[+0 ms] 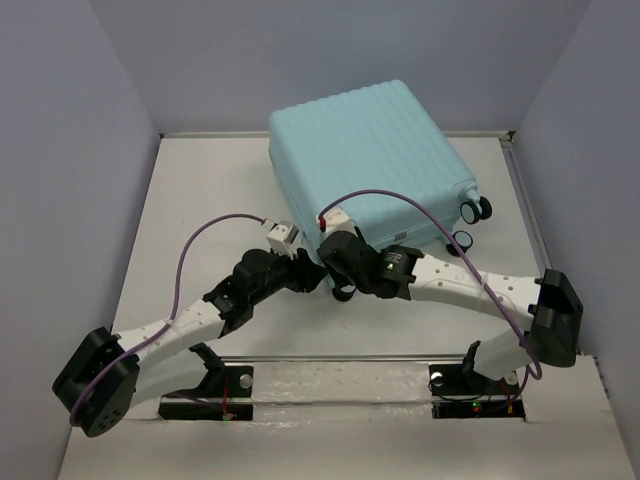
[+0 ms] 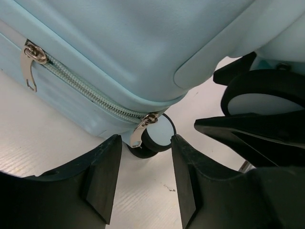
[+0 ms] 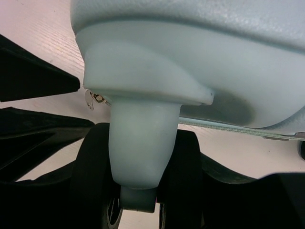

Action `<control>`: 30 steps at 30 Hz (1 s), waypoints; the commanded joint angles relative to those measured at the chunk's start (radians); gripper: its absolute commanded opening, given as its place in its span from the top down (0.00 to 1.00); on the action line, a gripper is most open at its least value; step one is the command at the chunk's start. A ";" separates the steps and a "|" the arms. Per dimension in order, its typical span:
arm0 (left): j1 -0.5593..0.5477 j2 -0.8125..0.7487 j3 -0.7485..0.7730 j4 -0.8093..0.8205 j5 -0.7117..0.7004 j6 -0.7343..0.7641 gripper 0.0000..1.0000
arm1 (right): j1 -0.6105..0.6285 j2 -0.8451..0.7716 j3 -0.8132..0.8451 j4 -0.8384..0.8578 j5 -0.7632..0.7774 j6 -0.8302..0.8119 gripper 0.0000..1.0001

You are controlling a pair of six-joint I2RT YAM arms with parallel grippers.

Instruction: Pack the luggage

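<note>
- Closest to the left wrist camera, our left gripper [image 2: 143,176] has its black fingers [image 2: 102,174] spread, and nothing is pinched between them.
- Just beyond that gap we see a silver zipper pull [image 2: 139,134] hanging at the seam of the suitcase [image 1: 365,160], with a black wheel [image 2: 157,136] right behind it.
- A second zipper pull [image 2: 29,59] hangs further left on the same zipped seam.
- Our right gripper [image 3: 138,200] straddles another caster wheel [image 3: 183,176] at the suitcase's near left corner. Its pale stem [image 3: 143,138] stands between the fingers, but we cannot tell whether they squeeze the wheel or only flank it.
- From above, the pale aqua suitcase lies flat and closed on the white table [image 1: 200,200], far side, right of centre, by the back wall.
- Two more wheels [image 1: 478,210] stick out on its right side.
- Both arms reach in to the suitcase's near left corner.
</note>
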 commanded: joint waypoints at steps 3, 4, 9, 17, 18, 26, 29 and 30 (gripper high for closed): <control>-0.006 0.073 0.070 0.101 -0.004 0.032 0.44 | -0.016 -0.071 0.006 0.100 -0.006 -0.039 0.93; -0.006 0.076 0.073 0.101 -0.011 0.030 0.44 | -0.016 -0.071 0.005 0.101 -0.012 -0.039 0.93; -0.009 0.093 0.079 0.135 -0.041 0.019 0.49 | -0.016 -0.073 -0.008 0.114 -0.035 -0.041 0.93; -0.009 0.141 0.108 0.128 -0.119 0.002 0.94 | -0.016 -0.090 -0.037 0.141 -0.081 -0.039 0.93; -0.009 0.138 0.108 0.118 -0.126 -0.001 0.94 | -0.016 -0.094 -0.043 0.143 -0.082 -0.038 0.93; -0.007 0.022 0.105 -0.133 -0.499 -0.059 0.94 | -0.016 -0.159 -0.127 0.146 -0.076 -0.018 0.93; -0.003 -0.008 0.114 -0.292 -0.665 -0.108 0.94 | -0.016 -0.205 -0.162 0.146 -0.078 -0.004 0.93; 0.023 -0.009 0.119 -0.366 -0.693 -0.151 0.94 | -0.016 -0.215 -0.184 0.146 -0.078 0.001 0.93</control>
